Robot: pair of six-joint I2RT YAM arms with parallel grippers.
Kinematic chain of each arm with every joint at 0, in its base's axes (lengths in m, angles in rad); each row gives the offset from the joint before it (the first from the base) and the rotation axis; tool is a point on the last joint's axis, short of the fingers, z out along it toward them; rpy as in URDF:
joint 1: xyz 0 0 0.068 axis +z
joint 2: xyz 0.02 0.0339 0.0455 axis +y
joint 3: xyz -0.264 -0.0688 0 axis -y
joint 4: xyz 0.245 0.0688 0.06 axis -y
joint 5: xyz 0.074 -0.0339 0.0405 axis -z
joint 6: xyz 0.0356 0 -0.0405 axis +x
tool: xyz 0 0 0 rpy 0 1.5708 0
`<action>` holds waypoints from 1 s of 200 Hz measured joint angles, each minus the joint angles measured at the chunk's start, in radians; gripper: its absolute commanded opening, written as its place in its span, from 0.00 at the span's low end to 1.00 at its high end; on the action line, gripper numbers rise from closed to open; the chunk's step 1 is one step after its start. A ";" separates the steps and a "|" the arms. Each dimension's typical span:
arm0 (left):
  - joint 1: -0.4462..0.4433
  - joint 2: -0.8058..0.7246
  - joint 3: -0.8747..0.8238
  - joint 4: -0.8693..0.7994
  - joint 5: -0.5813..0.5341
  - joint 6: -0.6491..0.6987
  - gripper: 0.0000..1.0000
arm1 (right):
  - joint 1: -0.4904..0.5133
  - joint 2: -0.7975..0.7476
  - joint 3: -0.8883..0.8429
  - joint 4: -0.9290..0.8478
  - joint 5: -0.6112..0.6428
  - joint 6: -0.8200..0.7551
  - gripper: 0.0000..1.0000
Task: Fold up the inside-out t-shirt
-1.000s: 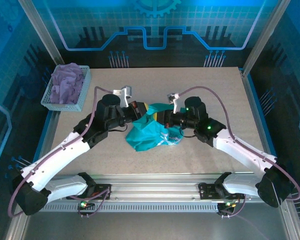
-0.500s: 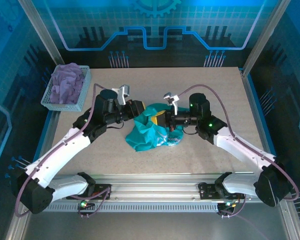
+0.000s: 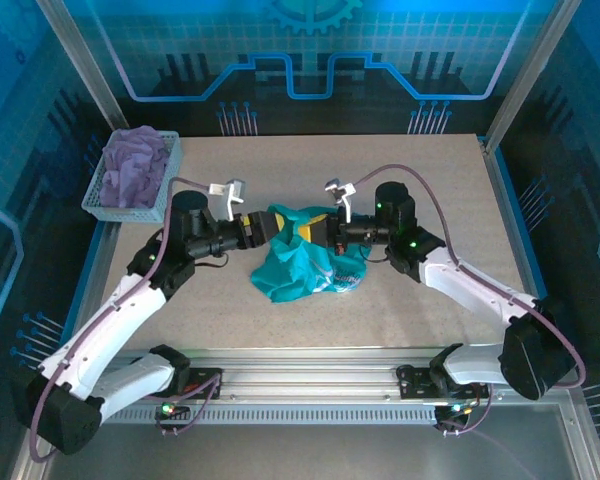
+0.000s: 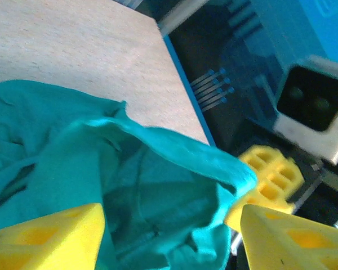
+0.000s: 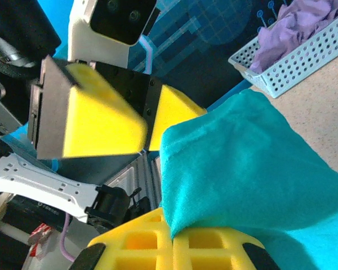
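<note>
Overhead camera behind the arm bases looks down over the whole speckled beige table. Wrist cameras, very close (facing each other), share the crumpled teal cloth t-shirt.

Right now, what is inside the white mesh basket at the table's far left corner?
A crumpled lavender-purple garment fills the basket, heaped above its rim. The basket's floor and anything beneath the cloth are covered, so I cannot tell whether more is in there.

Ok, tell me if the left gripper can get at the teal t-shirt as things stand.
Probably yes. The left gripper is open, a fold of the t-shirt lies right between its fingers, nothing blocking. The right gripper, shut on that fold, sits close opposite.
</note>
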 measured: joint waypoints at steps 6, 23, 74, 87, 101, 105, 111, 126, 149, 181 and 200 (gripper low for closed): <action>0.000 0.000 -0.009 0.019 0.023 0.004 0.63 | 0.000 0.004 0.001 0.003 -0.005 0.006 0.00; -0.005 0.006 -0.016 0.056 0.080 0.029 0.58 | -0.001 0.009 0.001 0.008 -0.015 0.017 0.00; -0.042 0.056 -0.007 0.093 0.159 0.135 0.47 | -0.011 0.009 0.001 0.034 -0.040 0.046 0.00; -0.043 0.071 -0.007 0.092 0.163 0.157 0.45 | -0.013 0.009 0.001 0.037 -0.043 0.050 0.00; -0.043 0.082 -0.007 0.092 0.169 0.177 0.44 | -0.016 0.009 0.001 0.037 -0.045 0.056 0.00; -0.043 0.084 -0.007 0.092 0.171 0.179 0.44 | -0.018 0.009 0.001 0.037 -0.046 0.057 0.00; -0.043 0.086 -0.007 0.092 0.173 0.184 0.44 | -0.018 0.009 0.001 0.037 -0.047 0.057 0.00; -0.043 0.093 -0.007 0.092 0.181 0.196 0.43 | -0.019 0.009 0.001 0.037 -0.050 0.060 0.00; -0.048 0.108 -0.007 0.092 0.188 0.209 0.40 | -0.023 0.009 0.001 0.037 -0.051 0.062 0.00; -0.059 0.125 -0.007 0.092 0.197 0.212 0.32 | -0.026 0.009 0.001 0.037 -0.053 0.065 0.00; -0.061 0.126 -0.007 0.092 0.198 0.213 0.25 | -0.029 0.009 0.001 0.037 -0.053 0.067 0.00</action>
